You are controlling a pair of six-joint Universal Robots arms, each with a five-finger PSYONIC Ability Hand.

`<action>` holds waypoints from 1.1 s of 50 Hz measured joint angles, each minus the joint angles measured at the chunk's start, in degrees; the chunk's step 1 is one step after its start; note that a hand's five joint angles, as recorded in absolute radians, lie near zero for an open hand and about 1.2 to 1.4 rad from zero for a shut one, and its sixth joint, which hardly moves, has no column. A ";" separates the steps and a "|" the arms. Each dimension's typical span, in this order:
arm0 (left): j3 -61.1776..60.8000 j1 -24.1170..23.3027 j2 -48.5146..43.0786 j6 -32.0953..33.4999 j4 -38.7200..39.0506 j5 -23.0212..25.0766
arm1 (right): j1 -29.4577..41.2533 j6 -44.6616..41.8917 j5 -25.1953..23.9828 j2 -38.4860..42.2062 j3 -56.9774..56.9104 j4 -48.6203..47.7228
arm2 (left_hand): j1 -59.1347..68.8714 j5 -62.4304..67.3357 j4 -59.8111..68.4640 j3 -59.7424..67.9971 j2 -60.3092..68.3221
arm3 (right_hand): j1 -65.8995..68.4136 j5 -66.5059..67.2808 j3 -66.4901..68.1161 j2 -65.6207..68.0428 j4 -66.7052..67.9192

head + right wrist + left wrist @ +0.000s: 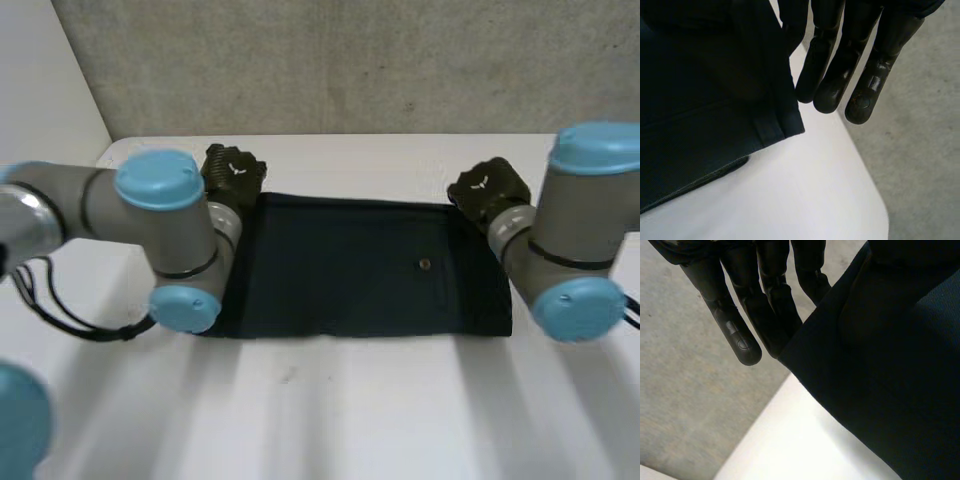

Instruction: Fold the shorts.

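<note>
Dark navy shorts (360, 270) are held up off the white table (350, 410), stretched between my hands over its middle, with a small button (425, 264) right of centre. My left hand (235, 172) is at their far left corner and my right hand (488, 190) at their far right corner. In the left wrist view the shorts (880, 365) rise up beside the nearly straight fingers (740, 335) and cover part of that hand, pinched there. In the right wrist view the hemmed corner of the shorts (705, 90) hangs lifted beside the fingers (840, 75), pinched at the hand.
The table's far edge runs just behind both hands, with a grey wall (350, 60) beyond it. Bare white tabletop stretches in front of the shorts. Both arms lean over the outer ends of the shorts.
</note>
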 measured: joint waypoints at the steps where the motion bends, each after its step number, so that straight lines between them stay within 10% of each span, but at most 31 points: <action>1: 0.92 0.03 -1.28 0.31 1.26 -0.04 | 0.06 -0.15 -0.05 1.64 -1.00 -1.75 | 0.00 0.00 0.00 0.00 0.00 | 0.00 0.00 0.00 0.00 0.00; 6: 3.78 0.03 -6.58 1.14 7.76 -0.09 | 0.20 -1.08 -0.37 7.85 -4.22 -8.51 | -0.01 0.00 -1.20 -0.85 -1.03 | -0.20 -0.23 -2.93 -2.77 -2.87; 12: 1.83 -0.68 -8.07 0.33 15.06 0.13 | 0.14 -1.86 1.19 12.33 -6.67 -14.21 | -52.74 -47.82 -50.94 -49.64 -50.35 | -43.57 -48.99 -53.33 -53.10 -52.66; 16: -1.93 -1.43 -5.13 -0.60 16.64 0.17 | -0.02 0.97 2.12 8.89 -4.74 -14.32 | -55.07 -53.01 -56.92 -56.10 -56.87 | -44.89 -51.70 -56.23 -55.28 -54.70; 33: -31.45 -2.45 22.21 -20.12 3.75 4.72 | -3.22 20.13 -6.74 -11.29 16.49 6.47 | -55.07 -52.99 -56.92 -56.11 -57.00 | -44.89 -51.70 -56.22 -55.27 -54.70; 42: -34.03 -2.06 22.57 -25.35 -1.65 4.80 | -5.01 19.36 -6.47 -4.84 23.49 -9.30 | -55.07 -53.00 -56.92 -56.11 -57.00 | -29.33 -34.60 -36.40 -36.25 -36.44; 46: -33.98 -2.04 22.34 -25.38 -1.62 4.68 | -6.30 17.77 -5.90 -1.84 23.18 -13.33 | -55.07 -53.00 -56.92 -56.11 -57.00 | -9.64 -6.14 -3.29 -2.80 -3.06; 55: -34.70 -2.34 24.28 -25.12 -1.59 4.40 | -10.00 14.97 -5.81 -7.36 24.15 -12.57 | -55.07 -53.01 -56.92 -56.11 -57.00 | -8.61 -2.92 -1.64 -2.17 -0.11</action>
